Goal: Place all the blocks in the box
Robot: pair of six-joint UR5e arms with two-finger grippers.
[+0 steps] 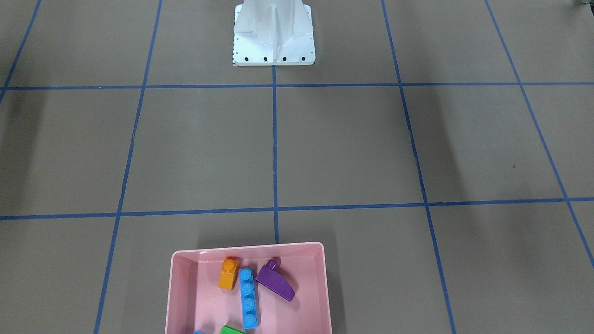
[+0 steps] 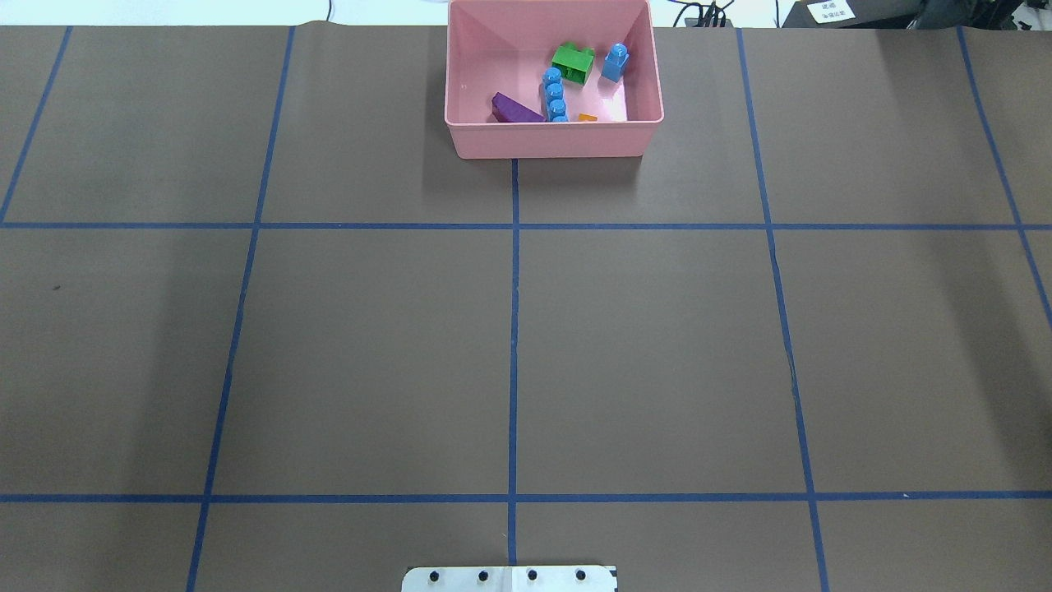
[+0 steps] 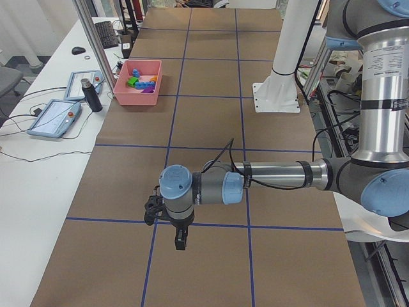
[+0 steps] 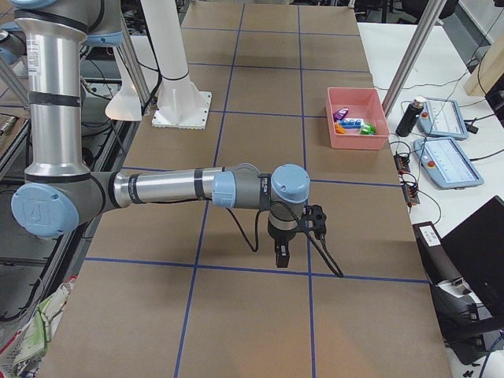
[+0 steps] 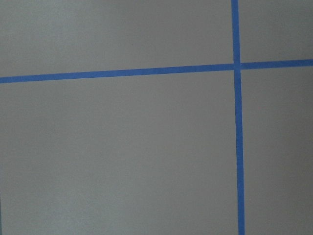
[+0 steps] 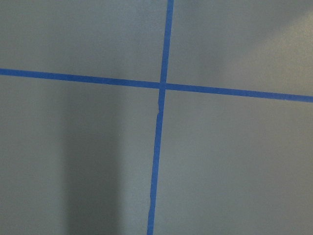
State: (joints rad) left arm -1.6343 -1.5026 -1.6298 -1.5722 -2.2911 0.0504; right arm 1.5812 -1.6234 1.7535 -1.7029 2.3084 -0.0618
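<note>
The pink box [image 2: 551, 141] stands at the table's far edge, at the bottom of the front-facing view [image 1: 182, 297]. Inside it lie the orange sloped brick [image 1: 229, 273], the long blue bar [image 1: 248, 298], the purple wedge [image 1: 276, 281], the green brick [image 2: 573, 63] and the blue one-stud cube [image 2: 615, 62]. No brick lies on the table. My left gripper [image 3: 181, 242] hangs over the table's left end, far from the box, and my right gripper [image 4: 281, 256] hangs over the right end. Both show only in side views, so I cannot tell whether they are open or shut.
The white pedestal base [image 1: 274, 41] stands at the robot's side of the table. Two tablets and a dark bottle [image 3: 91, 94] sit on the white desk beyond the box. Blue tape lines grid the brown table cover.
</note>
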